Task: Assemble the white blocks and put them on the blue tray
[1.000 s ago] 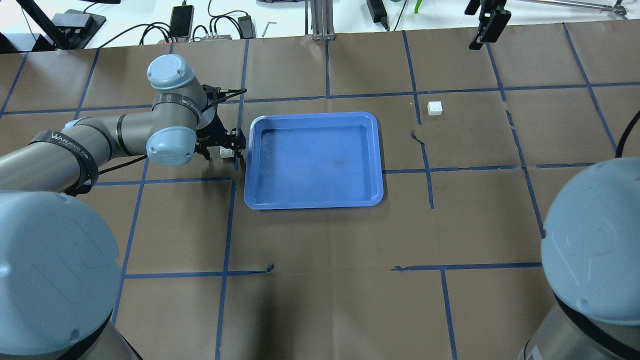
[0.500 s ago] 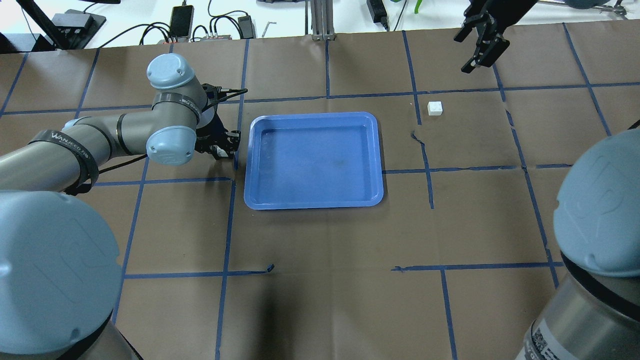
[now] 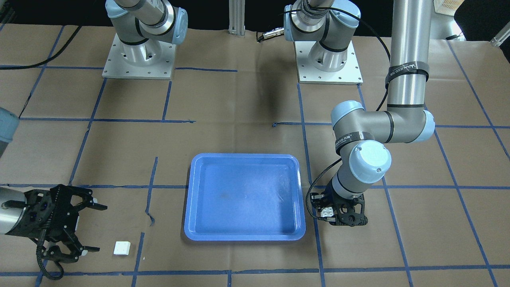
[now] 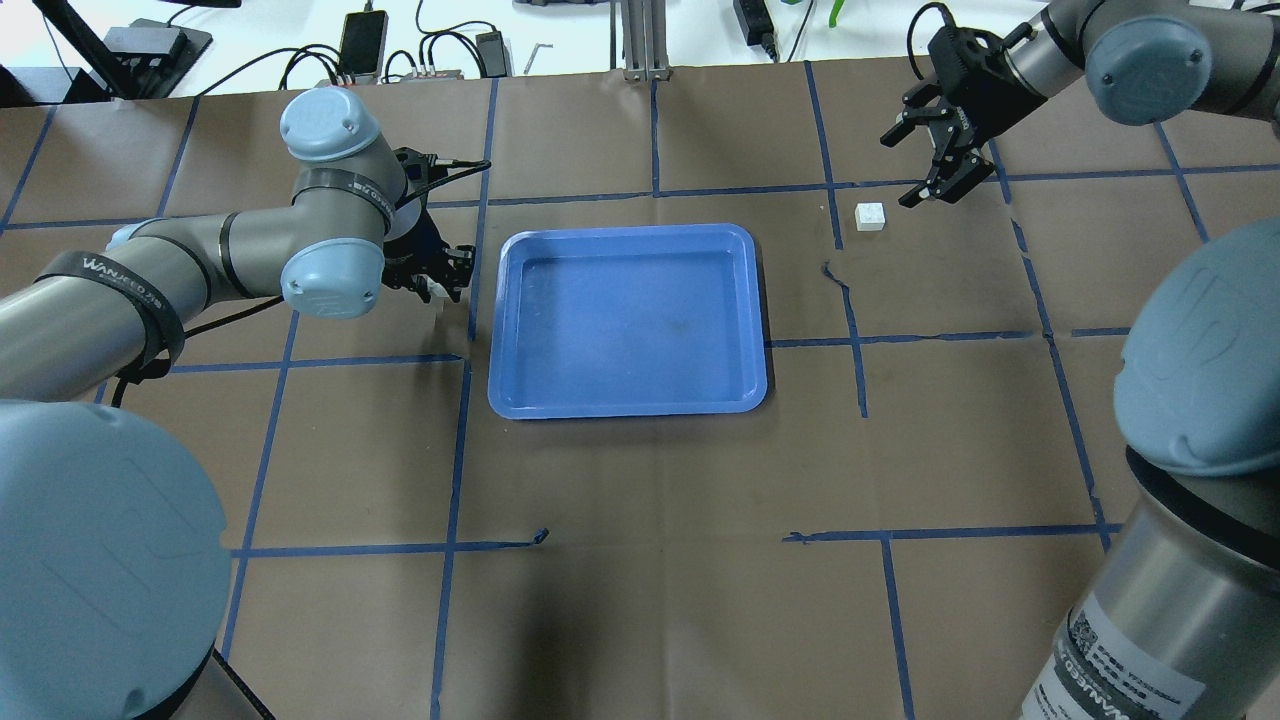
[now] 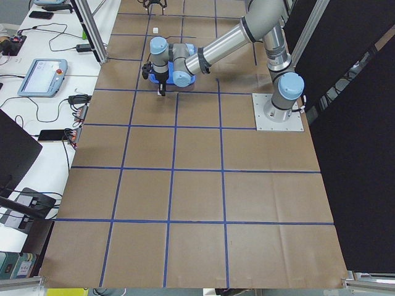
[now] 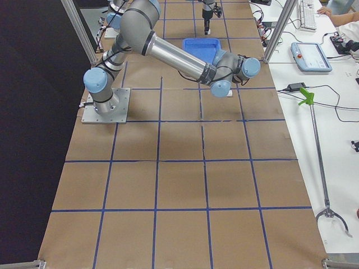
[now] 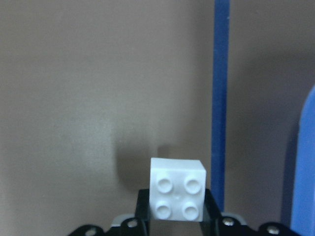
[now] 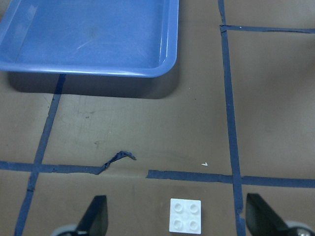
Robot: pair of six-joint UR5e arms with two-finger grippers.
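L gripper (image 3: 328,211) clenched on white block (image 7: 177,196) beside blue tray (image 4: 625,232); R gripper (image 4: 905,168) spread, near 2nd white block (image 4: 870,217)

The left arm (image 4: 150,285) reaches forward with its forearm sloping down from a high elbow. Its wrist is bent so that the left gripper (image 4: 437,287) points straight down. The jaws are closed on a white block (image 7: 177,189), which sits between the fingertips with its studs facing up toward the wrist. The right arm (image 4: 1135,45) is stretched far forward, and its wrist is angled so that the right gripper (image 4: 897,172) slants downward and back toward the robot. Its jaws are spread wide, with both fingers (image 8: 96,216) well apart.
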